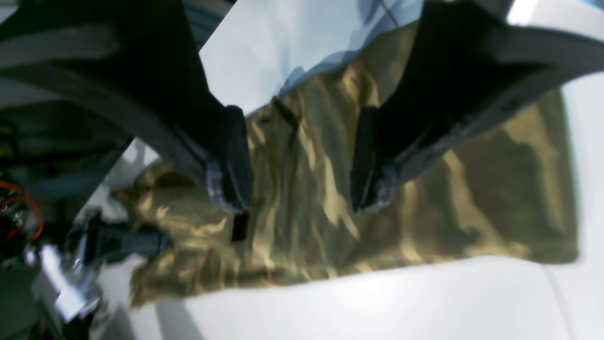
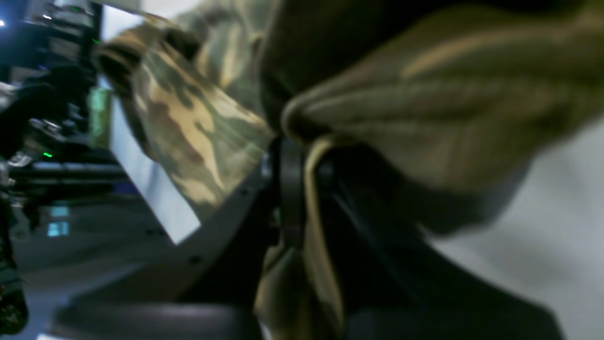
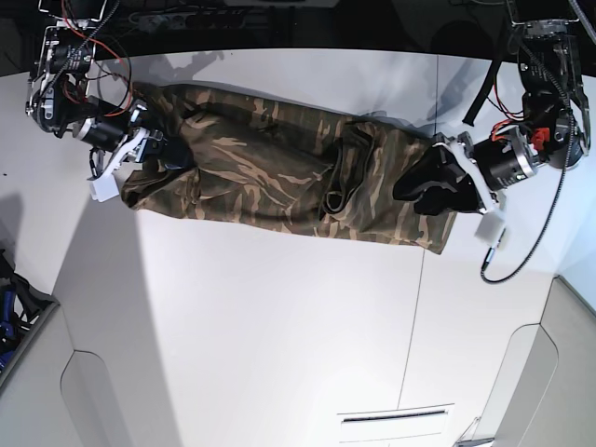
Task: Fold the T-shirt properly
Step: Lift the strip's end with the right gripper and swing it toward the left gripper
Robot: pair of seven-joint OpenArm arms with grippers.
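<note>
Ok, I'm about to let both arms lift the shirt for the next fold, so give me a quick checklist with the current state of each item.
1. Right gripper shut on the T-shirt: ok, cloth is pinched between its jaws in the right wrist view.
2. Left gripper gripping cloth: not ok, it is open, with its jaws above the fabric.
3. Left gripper over the shirt: ok, it sits above the end opposite the right gripper.
4. Shirt wholly on the table: ok, no part hangs over an edge in the base view.
5. Shirt lying flat: not ok, it is bunched near the middle.
6. How deeply the right gripper bites: cannot tell, too blurred.
</note>
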